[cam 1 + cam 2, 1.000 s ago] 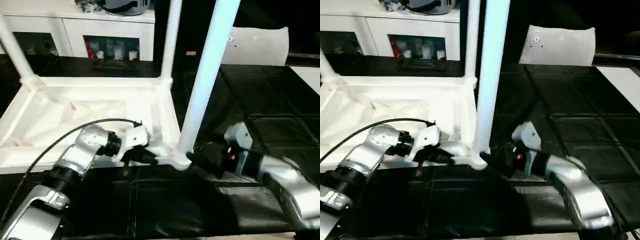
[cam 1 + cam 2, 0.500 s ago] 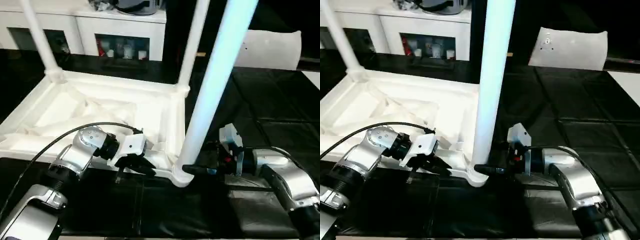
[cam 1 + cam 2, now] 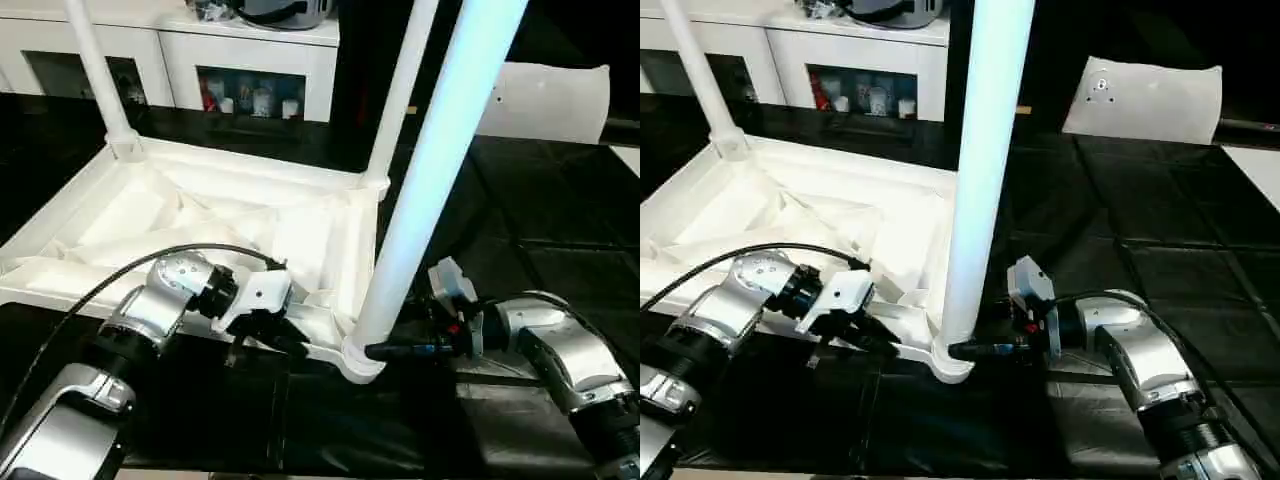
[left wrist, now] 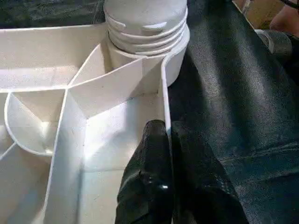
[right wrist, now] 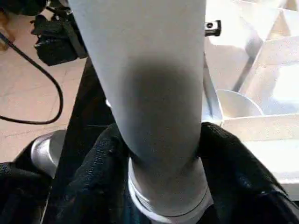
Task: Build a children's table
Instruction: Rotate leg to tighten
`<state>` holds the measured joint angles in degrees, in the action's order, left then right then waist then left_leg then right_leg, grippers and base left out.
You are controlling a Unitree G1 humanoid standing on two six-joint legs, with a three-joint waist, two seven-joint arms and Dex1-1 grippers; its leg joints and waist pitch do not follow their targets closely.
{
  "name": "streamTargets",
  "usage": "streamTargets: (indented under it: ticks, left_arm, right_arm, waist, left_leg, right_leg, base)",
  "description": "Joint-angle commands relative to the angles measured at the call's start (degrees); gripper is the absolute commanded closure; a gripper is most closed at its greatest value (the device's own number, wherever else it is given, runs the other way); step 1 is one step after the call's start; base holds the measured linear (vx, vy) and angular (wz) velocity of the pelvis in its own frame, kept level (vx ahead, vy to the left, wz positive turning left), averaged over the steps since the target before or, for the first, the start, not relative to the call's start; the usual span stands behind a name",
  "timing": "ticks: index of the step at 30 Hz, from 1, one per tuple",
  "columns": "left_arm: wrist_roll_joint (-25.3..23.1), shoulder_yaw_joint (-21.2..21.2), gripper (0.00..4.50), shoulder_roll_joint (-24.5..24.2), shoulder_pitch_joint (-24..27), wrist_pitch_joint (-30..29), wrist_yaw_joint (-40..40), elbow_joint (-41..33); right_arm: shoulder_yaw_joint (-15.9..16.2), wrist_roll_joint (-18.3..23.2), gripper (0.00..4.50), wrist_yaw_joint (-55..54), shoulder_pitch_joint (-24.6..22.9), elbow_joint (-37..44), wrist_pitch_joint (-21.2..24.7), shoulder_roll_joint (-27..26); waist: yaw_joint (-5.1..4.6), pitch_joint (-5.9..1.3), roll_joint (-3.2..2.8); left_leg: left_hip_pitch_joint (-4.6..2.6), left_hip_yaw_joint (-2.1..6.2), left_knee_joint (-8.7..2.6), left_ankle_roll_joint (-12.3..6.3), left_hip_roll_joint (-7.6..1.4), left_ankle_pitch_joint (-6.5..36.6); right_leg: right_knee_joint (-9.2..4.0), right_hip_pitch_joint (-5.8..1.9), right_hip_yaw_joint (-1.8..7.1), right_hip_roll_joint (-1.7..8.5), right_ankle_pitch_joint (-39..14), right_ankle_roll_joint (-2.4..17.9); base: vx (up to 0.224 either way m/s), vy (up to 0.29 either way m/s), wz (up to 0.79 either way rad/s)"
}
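Observation:
The children's table lies upside down on the black surface, its white tabletop [image 3: 230, 165] showing the ribbed underside. Three white legs stand in corner sockets: far left [image 3: 90, 60], far right [image 3: 400, 90] and the near right leg [image 3: 440, 170], close to me. My left gripper [image 3: 290, 345] is shut on the tabletop's near rim [image 4: 164, 100], one finger [image 4: 149, 158] inside and one outside, just beside the near right socket [image 4: 145, 42]. My right gripper [image 3: 385, 350] is at the base of the near right leg [image 5: 154, 93], its black fingers [image 5: 105, 158] pressed against both sides.
A white cabinet [image 3: 250, 50] with shelves stands beyond the table. A white chair back stands at the back right, beyond the black tiled cover [image 3: 560, 230]. A black cable [image 3: 100, 290] loops over my left forearm.
My right gripper's fingers have closed in on the base of the near right leg. The left gripper keeps its hold on the rim. The camera has shifted.

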<state>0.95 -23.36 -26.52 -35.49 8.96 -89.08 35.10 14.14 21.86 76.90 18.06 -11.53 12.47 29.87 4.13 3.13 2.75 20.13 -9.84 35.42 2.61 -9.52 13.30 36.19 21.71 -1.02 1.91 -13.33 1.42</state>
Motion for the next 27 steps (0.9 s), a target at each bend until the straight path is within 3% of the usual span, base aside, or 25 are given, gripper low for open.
streamTargets:
  ticks: [1, 6, 10, 13, 15, 16, 18, 19, 20, 21, 24, 27]
  left_arm:
    - [-0.6, -2.1, 4.5, 0.7, -1.0, 1.1, -3.3, -0.1]
    - [1.6, 0.4, 4.5, 2.1, -1.1, -4.5, -0.5, -1.1]
    - [1.7, 2.1, 4.5, 4.0, -1.1, -7.6, 5.0, -2.1]
    - [0.5, 3.4, 4.5, 7.3, -1.6, -11.4, 13.6, -2.1]
    - [0.3, 4.3, 4.5, 9.2, -1.6, -14.4, 17.4, -2.9]
    - [0.3, 4.6, 4.5, 9.9, -1.5, -15.7, 18.7, -3.4]
    - [-0.2, 4.9, 4.5, 11.1, -1.4, -17.4, 21.2, -4.1]
    - [-0.9, 5.6, 4.5, 13.1, -1.6, -19.8, 25.5, -4.6]
    - [-1.2, 6.1, 4.5, 14.2, -1.8, -21.1, 27.9, -4.8]
    - [-1.7, 6.9, 4.5, 15.9, -2.2, -22.6, 31.9, -4.8]
    - [-3.7, 8.2, 4.5, 18.8, -3.1, -24.2, 40.0, -4.8]
    - [-4.8, 8.1, 4.5, 19.3, -3.2, -24.5, 41.4, -5.3]
  right_arm:
    - [0.6, -0.5, 2.4, 1.0, 0.8, 0.0, 0.3, 0.0]
    - [-0.1, 0.6, 2.53, -3.2, -0.8, 2.0, 4.0, -1.7]
    - [-1.3, -0.6, 2.56, -11.4, -3.1, 4.6, 6.0, -4.4]
    - [-1.8, -4.2, 2.56, -22.9, -5.3, 7.4, 8.4, -8.6]
    - [-2.4, -5.1, 2.56, -28.3, -5.9, 8.5, 10.6, -11.5]
    - [-2.6, -5.6, 2.56, -30.5, -6.0, 8.7, 11.3, -12.8]
    - [-3.1, -6.1, 2.57, -34.5, -6.0, 9.0, 12.7, -15.3]
    - [-3.8, -7.4, 2.57, -40.5, -5.5, 8.9, 14.5, -18.9]
    - [-4.2, -8.0, 2.57, -43.6, -5.2, 8.9, 15.3, -20.7]
    - [-4.4, -9.0, 2.57, -47.9, -4.2, 8.1, 16.2, -23.6]
    - [-4.5, -12.3, 2.57, -56.6, -1.3, 5.3, 16.8, -29.1]
    - [-4.9, -12.3, 2.57, -58.7, -0.3, 5.0, 16.0, -31.5]
  waist:
    - [-0.09, -3.43, -0.26]
    - [0.02, -3.33, -0.55]
    - [-0.28, -2.8, -0.78]
    - [-0.72, -2.43, -0.93]
    - [-1.47, -2.22, -0.91]
    - [-1.79, -2.24, -0.76]
    - [-2.53, -2.17, -0.8]
    - [-2.65, -2.12, -0.96]
    - [-2.87, -2.06, -0.92]
    - [-3.0, -2.14, -1.31]
    - [-3.69, -2.36, -1.05]
    - [-3.9, -2.66, -1.14]
  left_leg:
    - [-0.44, 0.99, -4.22, -4.47, -4.34, 1.1]
    - [-0.41, 0.97, -4.3, -3.99, -4.34, 0.9]
    - [-0.63, 1.11, -4.72, -2.07, -4.3, 5.5]
    - [-0.76, 1.31, -5.12, -0.18, -4.34, 7.4]
    - [-0.7, 1.6, -5.49, 1.34, -4.13, 10.0]
    - [-0.34, 1.79, -5.57, 1.46, -4.01, 10.0]
    - [-0.26, 1.73, -5.46, 1.23, -3.89, 10.0]
    - [-0.27, 1.7, -5.42, 0.84, -3.82, 10.0]
    - [-0.27, 1.6, -5.43, 0.9, -3.78, 9.9]
    - [-0.27, 1.71, -5.43, 1.0, -3.7, 9.4]
    - [-0.14, 1.68, -5.32, 1.39, -3.56, 7.5]
    - [0.14, 1.41, -5.0, -0.98, -3.38, 2.7]
  right_leg:
    - [-3.28, -2.61, 2.61, 6.39, 3.4, 16.5]
    - [-3.19, -2.63, 2.6, 6.32, 4.8, 16.9]
    - [-4.09, -2.3, 2.81, 6.5, -2.6, 15.9]
    - [-4.68, -1.98, 2.88, 6.35, -7.3, 14.6]
    - [-5.07, -1.92, 2.87, 6.43, -12.2, 13.3]
    - [-5.08, -2.27, 2.84, 6.48, -13.1, 12.9]
    - [-5.37, -1.96, 2.93, 6.49, -14.8, 11.8]
    - [-5.62, -1.84, 3.04, 6.53, -15.6, 11.5]
    - [-5.65, -1.66, 3.1, 6.45, -15.8, 11.4]
    - [-5.68, -1.65, 3.11, 6.47, -15.8, 11.3]
    - [-5.44, -1.74, 3.09, 6.28, -13.3, 11.6]
    - [-4.86, -2.3, 3.15, 6.12, -3.7, 12.6]
  base:
    - [0.0, 0.0, 0.0]
    - [0.0, 0.0, 0.0]
    - [0.0, 0.0, 0.0]
    - [0.0, 0.0, 0.0]
    - [0.0, 0.0, 0.0]
    - [0.0, 0.0, 0.0]
    - [0.0, 0.0, 0.0]
    - [0.0, 0.0, 0.0]
    - [0.0, 0.0, 0.0]
    - [0.0, 0.0, 0.0]
    - [0.0, 0.0, 0.0]
    - [0.0, 0.0, 0.0]
